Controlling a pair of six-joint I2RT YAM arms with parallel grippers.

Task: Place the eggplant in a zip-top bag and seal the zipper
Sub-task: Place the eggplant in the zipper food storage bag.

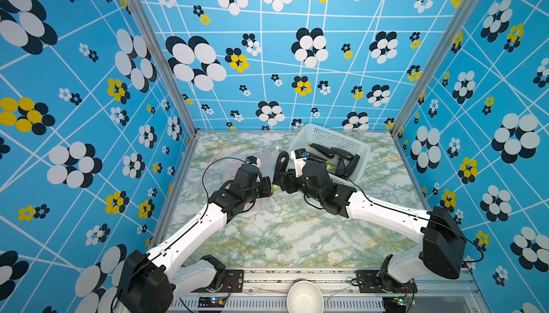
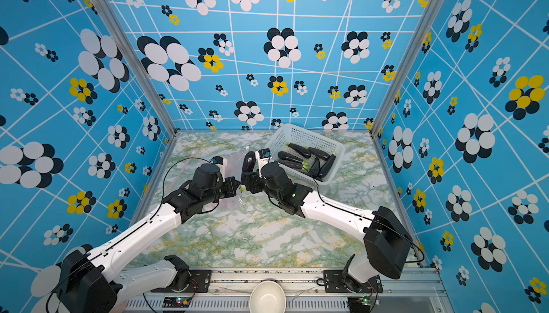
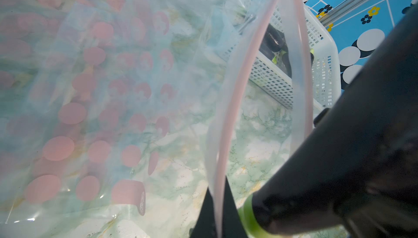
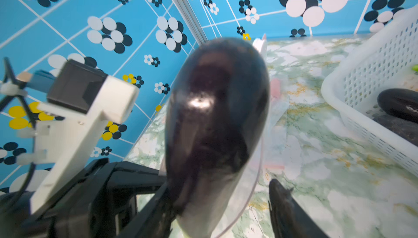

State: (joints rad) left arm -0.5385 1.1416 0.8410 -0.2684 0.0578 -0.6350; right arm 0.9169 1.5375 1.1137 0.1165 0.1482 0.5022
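Pinching the bag, the left hand held its mouth open; the right hand gaped around the eggplant there; the zipper was unsealed.

Left arm, right arm: white link shells, black joint housings, thin black cables. Right end effector: black fingers. White wrist-camera bracket.

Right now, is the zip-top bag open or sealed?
Open. In the left wrist view the two pink zipper strips of the bag bow apart, with the basket visible between them.
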